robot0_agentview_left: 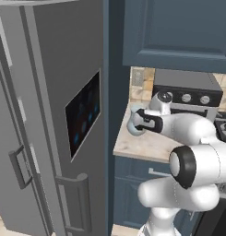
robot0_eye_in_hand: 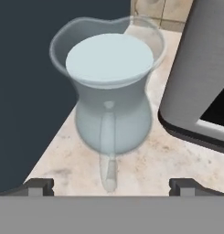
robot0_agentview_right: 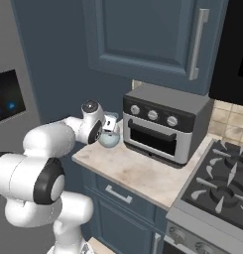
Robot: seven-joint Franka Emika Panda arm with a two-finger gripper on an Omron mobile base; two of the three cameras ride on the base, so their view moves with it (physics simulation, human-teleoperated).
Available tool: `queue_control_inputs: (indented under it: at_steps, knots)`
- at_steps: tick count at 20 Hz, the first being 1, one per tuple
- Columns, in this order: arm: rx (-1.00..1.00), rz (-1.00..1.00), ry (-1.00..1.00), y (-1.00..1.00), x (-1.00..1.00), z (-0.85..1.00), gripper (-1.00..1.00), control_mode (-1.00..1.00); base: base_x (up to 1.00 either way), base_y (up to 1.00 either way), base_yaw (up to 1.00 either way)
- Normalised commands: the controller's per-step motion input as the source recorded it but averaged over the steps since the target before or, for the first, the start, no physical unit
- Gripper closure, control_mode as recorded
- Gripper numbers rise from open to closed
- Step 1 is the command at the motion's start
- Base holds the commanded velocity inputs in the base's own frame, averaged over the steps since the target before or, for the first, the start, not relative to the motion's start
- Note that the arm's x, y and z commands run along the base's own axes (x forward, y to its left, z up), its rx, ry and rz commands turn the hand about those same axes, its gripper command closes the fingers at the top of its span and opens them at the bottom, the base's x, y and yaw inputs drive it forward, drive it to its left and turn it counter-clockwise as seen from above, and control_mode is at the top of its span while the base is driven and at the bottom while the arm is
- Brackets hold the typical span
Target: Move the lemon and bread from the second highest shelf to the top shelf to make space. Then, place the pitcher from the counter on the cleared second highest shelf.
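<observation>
item: pitcher [robot0_eye_in_hand: 111, 105]. pale blue-grey, see-through, round belly, narrow neck, flared rim, handle turned toward the hand camera. stands upright on the desk [robot0_agentview_right: 143, 173], at its far left corner, close to the left edge where the dark blue side wall rises. just to its right sits a grey toaster oven [robot0_agentview_right: 165, 124], near but apart from the pitcher as far as the hand view shows.

item: pincer [robot0_eye_in_hand: 111, 185]. jaws spread wide, nothing between them. in the hand view the two dark tips sit low, one on each side of the pitcher's handle, and the pitcher body lies beyond and between them, not yet touched. in the right base view the hand is just beside the pitcher on its left, at about the height of its belly.

step in hand, by judgement: the last part of the task, reaching for the pitcher on the desk; the fridge door with the display in the left base view stands wide open, and the state of the shelves cannot be told.

next move calls for, by judgement: pushing forward until the tips bracket the handle or neck, keeping clear of the toaster oven, then pressing the jaws together before any lift; the belly looks too broad for a sure hold.
</observation>
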Motion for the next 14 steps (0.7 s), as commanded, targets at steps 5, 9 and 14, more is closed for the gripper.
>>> queue_control_inputs:
  at_steps: [5,9,14]
  knots:
    - [0.00,0.00,0.00,0.00,0.29,-0.36,-1.00,-1.00,0.00,0.00,0.00]
    - [0.00,0.00,0.00,0.00,0.31,-0.17,-1.00,-1.00,0.00,0.00,0.00]
    - [0.00,0.00,0.00,0.00,0.31,-0.17,-1.00,-1.00,0.00,0.00,0.00]
